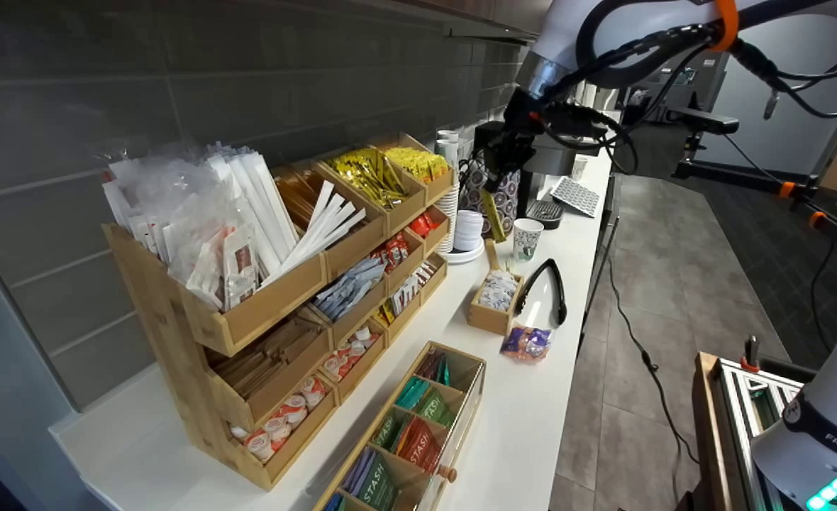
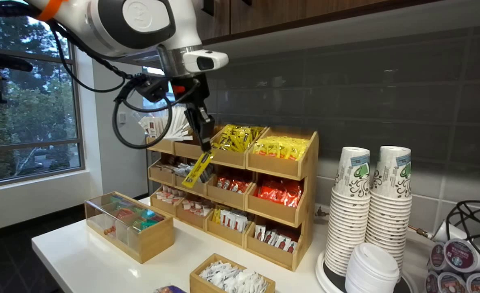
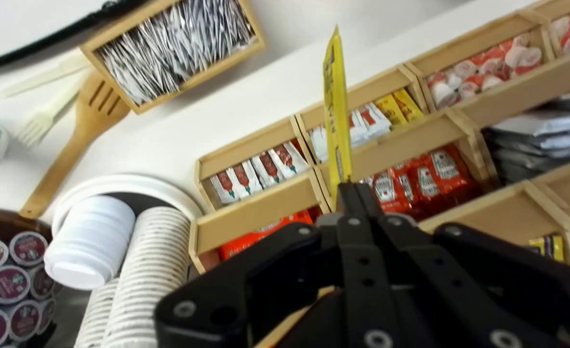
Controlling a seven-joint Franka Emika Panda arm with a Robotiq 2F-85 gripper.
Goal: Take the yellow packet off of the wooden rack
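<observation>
Yellow, flat and narrow, the packet (image 2: pixel 198 169) hung aslant from the gripper (image 2: pixel 207 149), one end pinched between black fingers (image 3: pixel 357 237), open air parting it from the rack (image 2: pixel 228 198) of straight-edged wood.

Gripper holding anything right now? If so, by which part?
Yes, a yellow packet, pinched in the gripper by its upper short end; the rest slants down below the grip.

We see a white table (image 2: pixel 85 256), two stacks of paper cups (image 2: pixel 350 224) just beside white lids (image 2: pixel 372 266), coffee pods (image 3: pixel 6 290), a slotted wooden spatula (image 3: pixel 70 154) just beside a box of white sachets (image 1: pixel 488 319), black tongs (image 1: pixel 560 304), a purple-and-orange packet (image 1: pixel 526 343), a tea box (image 2: pixel 158 240)
</observation>
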